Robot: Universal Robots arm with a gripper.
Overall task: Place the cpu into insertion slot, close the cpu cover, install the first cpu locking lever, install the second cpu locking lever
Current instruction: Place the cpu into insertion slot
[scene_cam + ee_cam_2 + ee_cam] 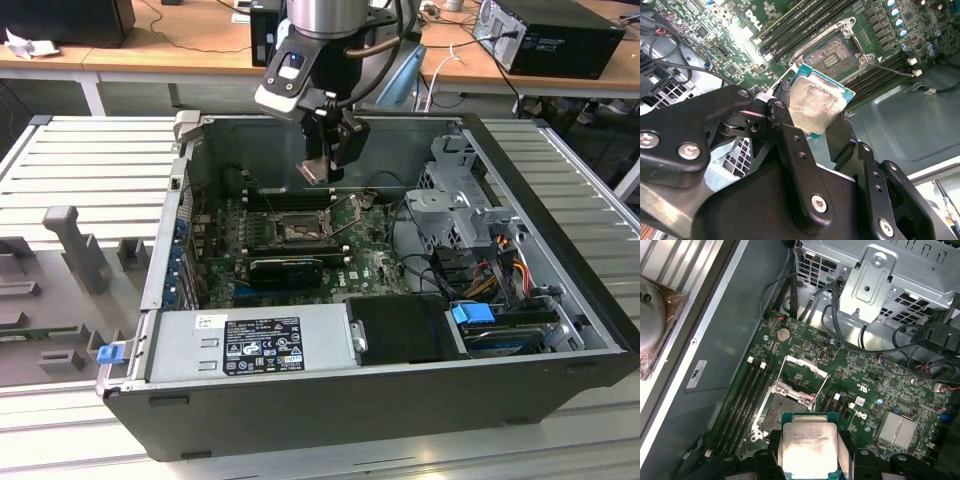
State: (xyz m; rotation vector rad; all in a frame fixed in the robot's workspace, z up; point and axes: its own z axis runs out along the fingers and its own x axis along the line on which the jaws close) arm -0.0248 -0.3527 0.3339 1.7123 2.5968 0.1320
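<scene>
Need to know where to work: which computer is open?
The large case under the gripper, its board exposed; the black one on the desk is closed.

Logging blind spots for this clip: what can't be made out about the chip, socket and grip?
1. Second wrist view: the underside of the cpu faces away, and the hand covers two of its edges.
2. First wrist view: the cpu hides part of the insertion slot.
3. Exterior view: how far the cpu hangs above the insertion slot is too small to tell.
</scene>
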